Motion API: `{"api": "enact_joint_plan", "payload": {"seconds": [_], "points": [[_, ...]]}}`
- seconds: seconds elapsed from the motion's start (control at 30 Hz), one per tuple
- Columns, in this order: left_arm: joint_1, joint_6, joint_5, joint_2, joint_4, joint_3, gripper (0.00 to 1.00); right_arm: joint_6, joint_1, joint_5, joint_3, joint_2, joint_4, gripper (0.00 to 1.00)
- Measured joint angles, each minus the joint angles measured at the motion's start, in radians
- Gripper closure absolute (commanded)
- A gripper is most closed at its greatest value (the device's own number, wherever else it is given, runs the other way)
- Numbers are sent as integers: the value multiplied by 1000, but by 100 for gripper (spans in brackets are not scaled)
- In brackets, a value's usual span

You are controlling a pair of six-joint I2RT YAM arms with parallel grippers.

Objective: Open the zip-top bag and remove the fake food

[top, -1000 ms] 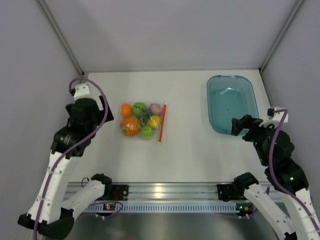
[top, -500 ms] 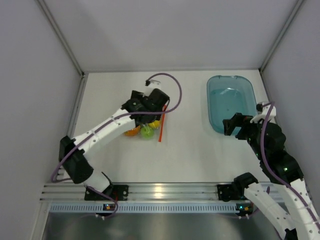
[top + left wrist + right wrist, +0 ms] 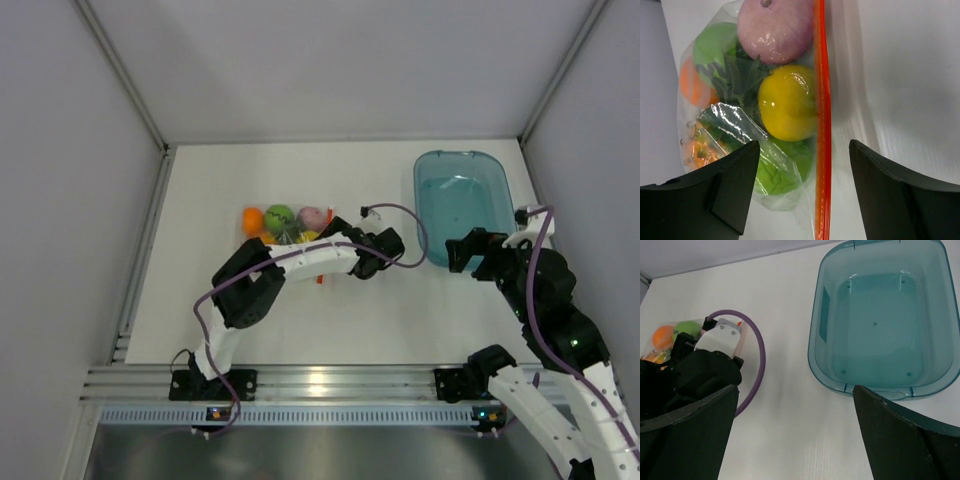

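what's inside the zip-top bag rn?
In the zip-top bag: pink ball, yellow piece, light green piece, dark green piece, orange piece, pineapple. One finger of the left gripper covers part of the pineapple.

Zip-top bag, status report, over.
Left gripper open above the zip strip. Right gripper open, holding nothing. Zip-top bag flat, fake food inside. Tub off to the side, not obstructing.

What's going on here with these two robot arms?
The left arm's tool is poised open over the orange-red zip strip of a small clear plastic bag. The bag looks sealed, with the plastic toy fruits inside. The right arm's tool hangs open and empty near a translucent blue plastic tub, which holds nothing.
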Motion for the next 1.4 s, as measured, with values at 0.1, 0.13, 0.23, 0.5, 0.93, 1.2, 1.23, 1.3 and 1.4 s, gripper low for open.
{"api": "enact_joint_plan", "payload": {"seconds": [0.1,0.13,0.23,0.5,0.93,1.2,1.23,1.3,1.4], "points": [[3,-1,-34,61,-1,17,32,-1,0,-2,0,-3,0,1],[4,-2,-44,79,-1,27,35,-1,0,-3,0,-5,0,1],[10,1,-77,124,-1,49,38,-2,0,-6,0,-10,0,1],[38,-5,-148,175,0,54,57,-8,0,-7,0,-26,-1,1],[56,-41,-145,161,0,37,100,-14,0,-7,0,-34,-1,1],[60,50,25,-90,-1,29,100,-29,0,-25,-1,-34,1,1],[60,70,48,-137,-1,29,100,-29,0,-28,-5,-34,7,0],[60,113,91,-228,0,30,100,-29,0,-35,-12,-34,14,1],[60,174,157,-337,-2,29,100,-29,0,-48,-21,-33,23,1]]}}
